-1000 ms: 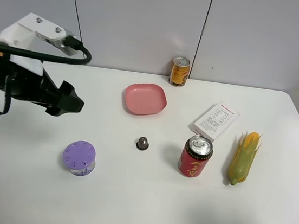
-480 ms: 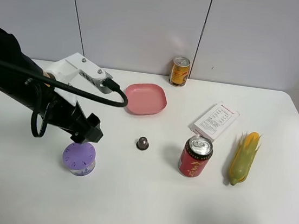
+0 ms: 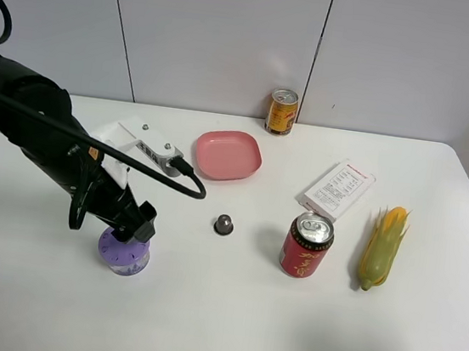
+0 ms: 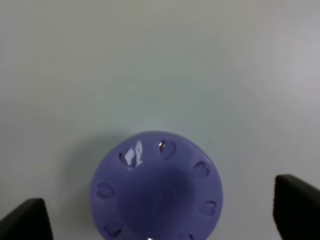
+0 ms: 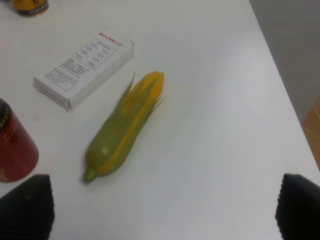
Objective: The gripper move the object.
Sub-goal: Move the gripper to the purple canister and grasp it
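Observation:
The object, a squat jar with a lavender-purple slotted lid [image 3: 124, 256], stands on the white table at the front left. My left gripper [image 3: 134, 225], a black claw on the black arm, hangs right over it and hides part of the lid. In the left wrist view the lid [image 4: 157, 185] sits between the two spread fingertips [image 4: 295, 205], and neither fingertip touches it. My left gripper [image 4: 160, 215] is open. My right gripper [image 5: 162, 210] is open and empty above the table's right side; it does not show in the exterior view.
A pink plate [image 3: 228, 154], a yellow can [image 3: 282, 111], a small dark capsule [image 3: 224, 224], a red can [image 3: 306, 244], a white box [image 3: 336, 188] and a corn cob [image 3: 382, 245] lie across the middle and right. The corn cob [image 5: 125, 127] and white box [image 5: 85, 67] lie ahead of the right gripper.
My left arm has swung in from the left edge and come down over the purple-lidded jar. The jar and the other things have not moved.

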Tool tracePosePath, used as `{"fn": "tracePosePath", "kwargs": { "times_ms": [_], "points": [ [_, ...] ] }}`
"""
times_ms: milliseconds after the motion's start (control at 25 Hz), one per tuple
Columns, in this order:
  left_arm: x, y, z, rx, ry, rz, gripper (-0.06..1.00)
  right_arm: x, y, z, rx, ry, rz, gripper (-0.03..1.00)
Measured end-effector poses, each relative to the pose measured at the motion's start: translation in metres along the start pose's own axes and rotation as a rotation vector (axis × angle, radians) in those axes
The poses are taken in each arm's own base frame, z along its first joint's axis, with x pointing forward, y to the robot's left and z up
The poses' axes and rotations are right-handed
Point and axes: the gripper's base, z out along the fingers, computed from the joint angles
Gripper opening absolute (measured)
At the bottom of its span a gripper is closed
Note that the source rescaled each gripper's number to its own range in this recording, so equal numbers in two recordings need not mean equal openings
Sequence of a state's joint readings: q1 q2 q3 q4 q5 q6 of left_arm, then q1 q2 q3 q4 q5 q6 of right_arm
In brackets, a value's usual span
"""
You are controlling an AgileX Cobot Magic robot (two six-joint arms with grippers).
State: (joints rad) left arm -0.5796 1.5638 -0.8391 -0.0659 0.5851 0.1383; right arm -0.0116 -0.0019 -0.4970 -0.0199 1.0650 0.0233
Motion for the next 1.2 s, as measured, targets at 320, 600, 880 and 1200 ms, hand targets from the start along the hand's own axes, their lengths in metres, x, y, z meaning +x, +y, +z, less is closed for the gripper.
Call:
{"fn": "tracePosePath", "kwargs": {
  "times_ms": [320,600,880,1200],
  "points": [
    [0.01,0.001,0.024,-0.002,0.052,0.002,0.61,0.0,0.0,0.0,0.0,0.0,0.0,1.0],
    [0.012,0.0,0.038,0.008,0.079,-0.016,0.61,0.0,0.0,0.0,0.0,0.0,0.0,1.0],
    [0.016,-0.001,0.057,0.025,0.129,-0.051,0.61,0.0,0.0,0.0,0.0,0.0,0.0,1.0],
    [0.017,0.0,0.073,0.026,0.141,-0.067,0.61,0.0,0.0,0.0,0.0,0.0,0.0,1.0]
  ]
}}
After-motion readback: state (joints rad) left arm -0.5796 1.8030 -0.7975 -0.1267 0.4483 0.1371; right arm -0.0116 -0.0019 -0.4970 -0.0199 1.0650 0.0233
